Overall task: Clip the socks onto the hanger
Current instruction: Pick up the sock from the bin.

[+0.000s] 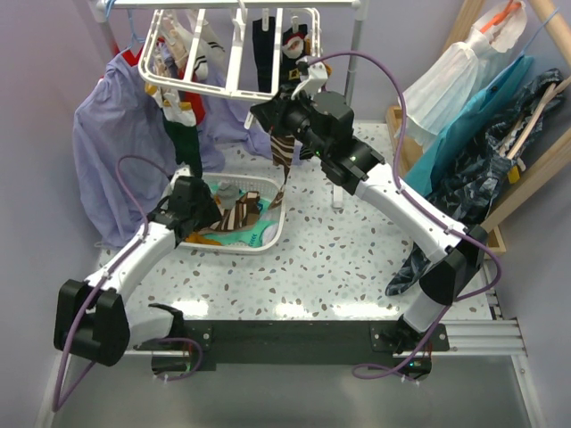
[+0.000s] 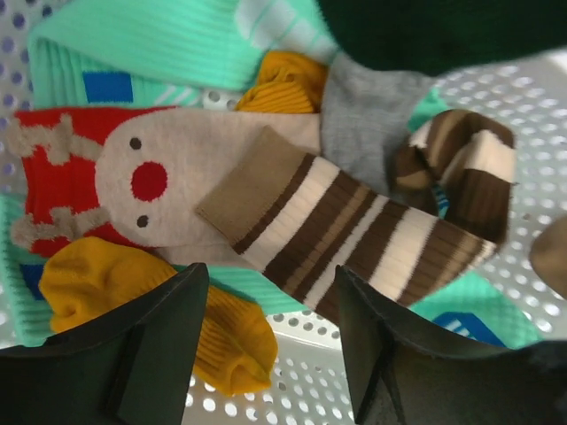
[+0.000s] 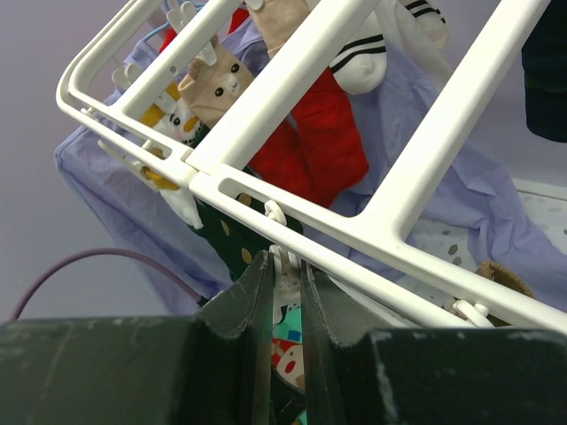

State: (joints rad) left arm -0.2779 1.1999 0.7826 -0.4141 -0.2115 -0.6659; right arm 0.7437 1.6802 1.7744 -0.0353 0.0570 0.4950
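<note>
In the left wrist view my left gripper is open, low over loose socks in the basket. Just beyond its fingers lies a brown-cream striped sock, with a red reindeer sock, an orange sock and teal socks around it. Nothing is between the jaws. My right gripper is raised under the white hanger, shut on one of its dangling clips. From above, another brown striped sock hangs just below the right gripper. Its top end is hidden.
The white perforated basket sits left of centre, with the left gripper inside it. Several socks hang from the hanger, among them a green one. A lavender shirt hangs at left. Clothes on a wooden rack crowd the right side.
</note>
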